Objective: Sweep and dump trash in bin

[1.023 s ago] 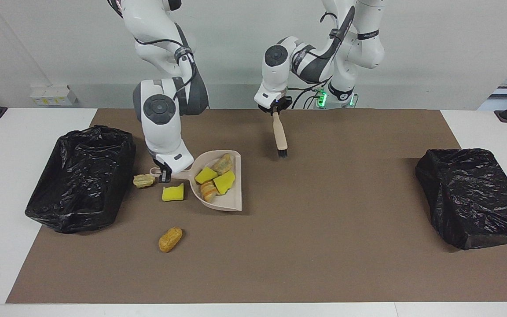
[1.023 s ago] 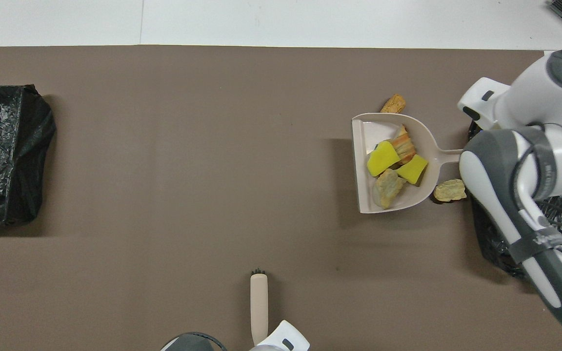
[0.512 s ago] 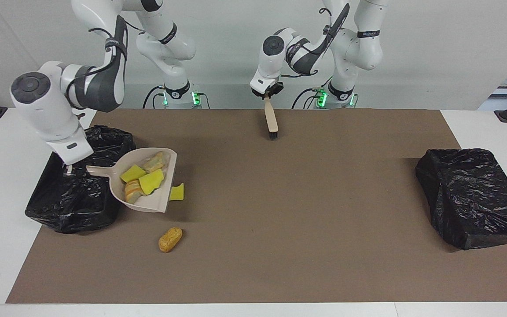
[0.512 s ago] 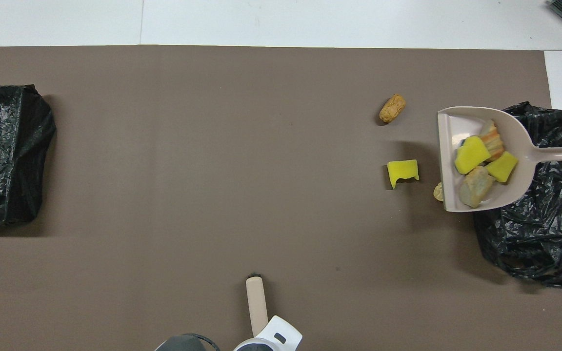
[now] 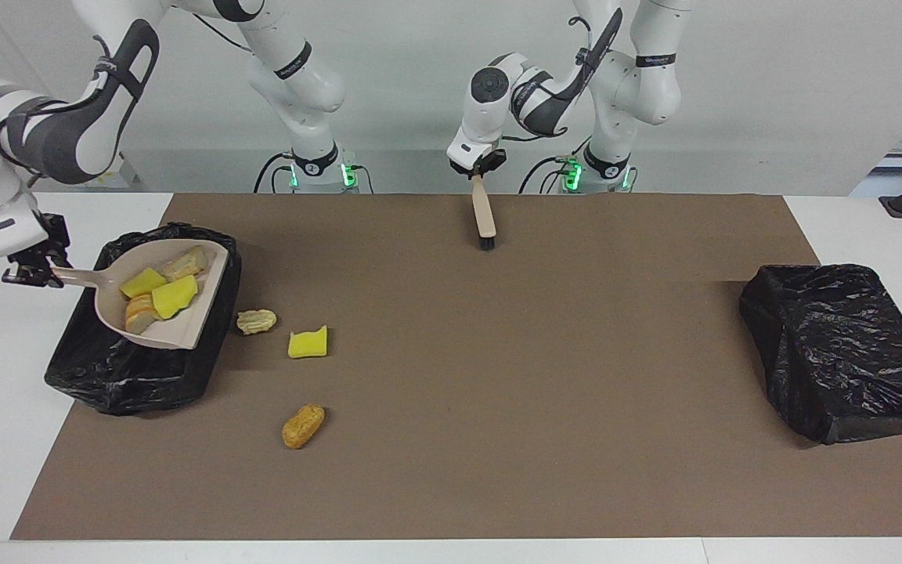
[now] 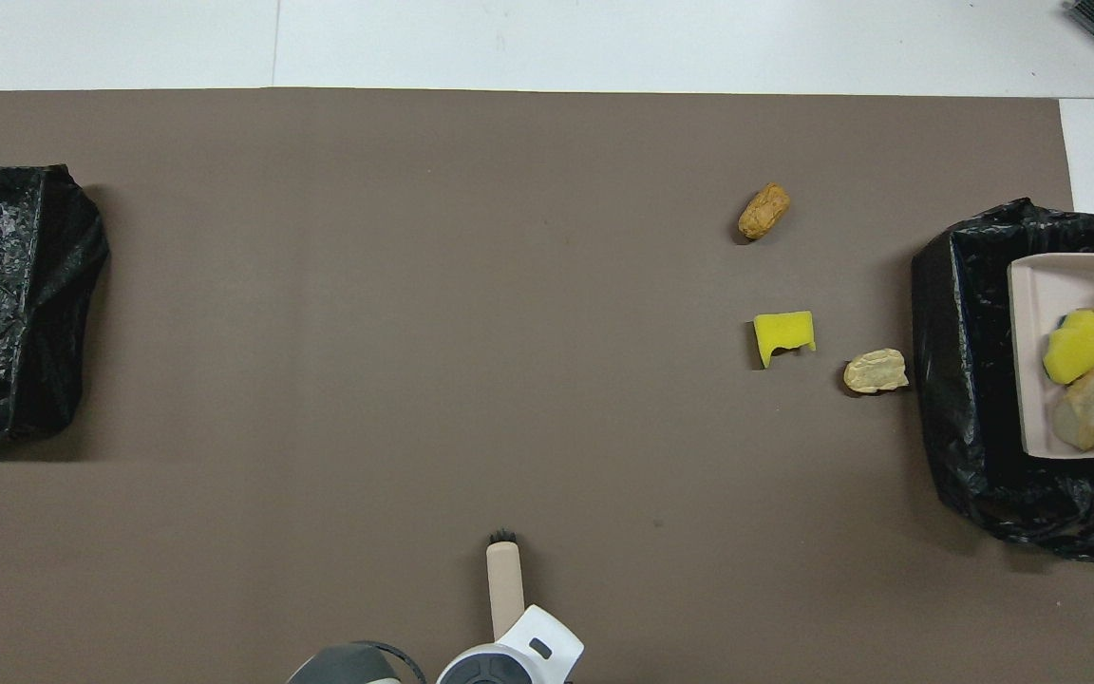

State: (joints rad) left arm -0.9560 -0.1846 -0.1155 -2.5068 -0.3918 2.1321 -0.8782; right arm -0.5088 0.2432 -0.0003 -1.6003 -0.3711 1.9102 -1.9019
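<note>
Up and across goes your dustpan (image 5: 160,301), four scraps aboard, now over the black-lined bin (image 5: 138,368), right gripper (image 5: 28,270) clamped on its handle. Left gripper (image 5: 481,168) grips the brush (image 5: 485,219). Three scraps lie on the counter beside the bin.

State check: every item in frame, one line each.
Dustpan: loaded, held by right gripper over nearest bin.
Brush: hanging from left gripper.
Other bin: nothing seen inside.
Three scraps: loose on mat.
</note>
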